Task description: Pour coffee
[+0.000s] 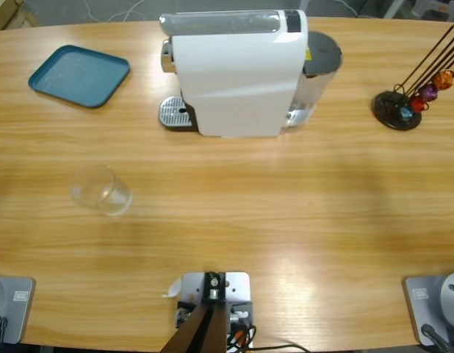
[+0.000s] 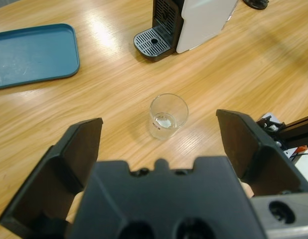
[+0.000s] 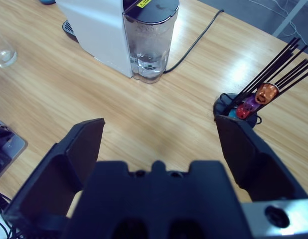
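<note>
A white coffee machine [image 1: 238, 73] is seen standing upright at the far middle of the wooden counter [image 1: 286, 220]. Its metal drip grate [image 1: 175, 112] juts out at the left end in the high view, and a clear water tank [image 3: 151, 37] with a dark lid is fixed at the opposite end. A black cable [image 3: 196, 42] is seen running from behind the tank across the counter.

A clear glass [image 1: 102, 190] stands upright on the bare counter, well apart from the machine and nearer the front left in the high view. Nothing is seen inside it. In the left wrist view it lies ahead of the left hand [image 2: 159, 144], between the lines of the two jaws but not between the jaws themselves. The left hand is spread wide and nothing is gripped.

A teal tray [image 1: 78, 75] lies flat at the far left corner, apart from the drip grate.

A black capsule rack [image 1: 397, 109] with thin dark rods stands at the far right. Coloured capsules [image 3: 266, 93] in orange, purple, red and blue are hung on it. In the right wrist view the rack is seen just beyond the right hand [image 3: 159, 144], whose jaws are spread wide with nothing between them.

Neither arm is seen over the counter in the high view.
</note>
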